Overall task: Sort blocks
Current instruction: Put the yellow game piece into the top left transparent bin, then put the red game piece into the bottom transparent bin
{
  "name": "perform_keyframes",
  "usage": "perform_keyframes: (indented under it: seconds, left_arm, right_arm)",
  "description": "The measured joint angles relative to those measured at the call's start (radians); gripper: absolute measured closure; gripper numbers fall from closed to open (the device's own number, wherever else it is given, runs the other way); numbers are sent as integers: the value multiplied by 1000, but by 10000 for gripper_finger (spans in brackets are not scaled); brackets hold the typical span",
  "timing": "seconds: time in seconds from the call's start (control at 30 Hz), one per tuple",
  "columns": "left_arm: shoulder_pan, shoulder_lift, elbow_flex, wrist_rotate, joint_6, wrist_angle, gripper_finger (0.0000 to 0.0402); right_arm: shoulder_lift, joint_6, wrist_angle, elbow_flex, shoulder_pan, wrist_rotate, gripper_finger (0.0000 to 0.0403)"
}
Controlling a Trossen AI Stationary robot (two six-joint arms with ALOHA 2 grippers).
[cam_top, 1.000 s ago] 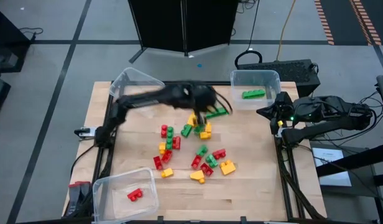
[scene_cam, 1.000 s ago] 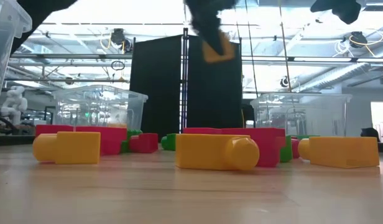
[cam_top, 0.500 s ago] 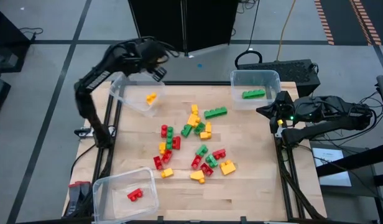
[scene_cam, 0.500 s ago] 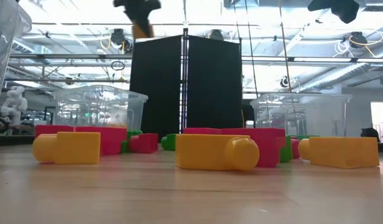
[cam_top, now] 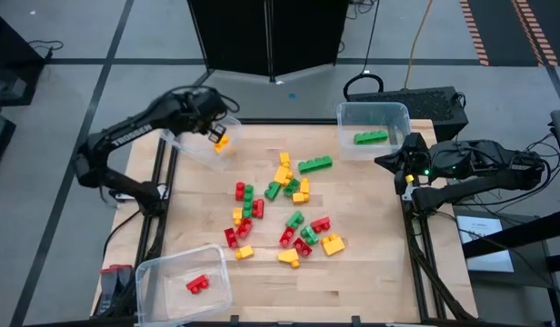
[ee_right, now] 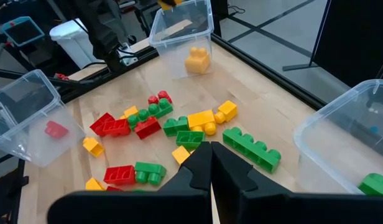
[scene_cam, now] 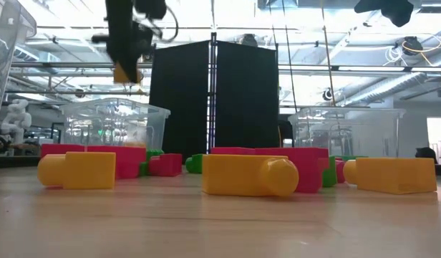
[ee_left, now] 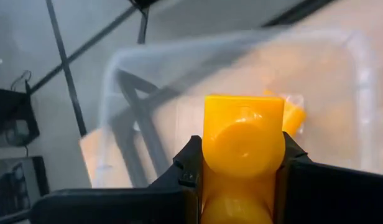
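Note:
Red, yellow and green blocks (cam_top: 285,204) lie loose in the middle of the table. My left gripper (cam_top: 214,130) hangs over the clear bin (cam_top: 185,136) at the far left corner, shut on a yellow block (ee_left: 243,134); the low view shows that block (scene_cam: 126,72) below the fingers, high above the table. Another yellow block (ee_right: 198,60) lies on this bin's floor. My right gripper (ee_right: 211,155) is shut and holds nothing, raised at the table's right edge (cam_top: 386,163). My left gripper pinches the yellow block by two opposite sides (ee_left: 207,155) between its two fingers (ee_left: 185,171). The fingers slant down toward the bin. The block's studded end (ee_left: 244,140) sticks out past the fingertips, and the block is lifted clear above the bin.
A clear bin (cam_top: 375,116) at the far right holds a green block (cam_top: 371,137). A third clear bin (cam_top: 166,272) at the near left holds a red block (cam_top: 197,284). Bare wood shows along the near edge and to the right of the pile.
My left gripper has carried the yellow block from over the pile in the table's middle toward the far left corner. It swung out past the far edge, came back over the far left bin, and rolled as it went. It has stayed shut on the block.

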Motion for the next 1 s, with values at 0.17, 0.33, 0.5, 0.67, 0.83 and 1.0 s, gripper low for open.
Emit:
perform_keyframes:
  seconds: [0.17,0.33,0.5,0.67,0.83,1.0]
  left_arm:
    - [-3,-20,-143,53,-1,127,359]
    - [-3,-22,-153,83,67,173,298]
    - [-4,-26,-153,107,111,170,194]
    - [-5,-25,-135,271,133,162,132]
    - [-5,-25,-39,506,163,161,129]
    - [-34,-26,42,669,198,214,132]
  right_arm:
    - [0,3,0,0,0,-1,403]
    - [0,2,28,0,0,-5,403]
    - [0,-1,39,0,0,-6,403]
    - [0,1,40,0,0,-6,403]
    - [0,2,40,0,0,-6,403]
    - [0,2,39,0,0,-6,403]
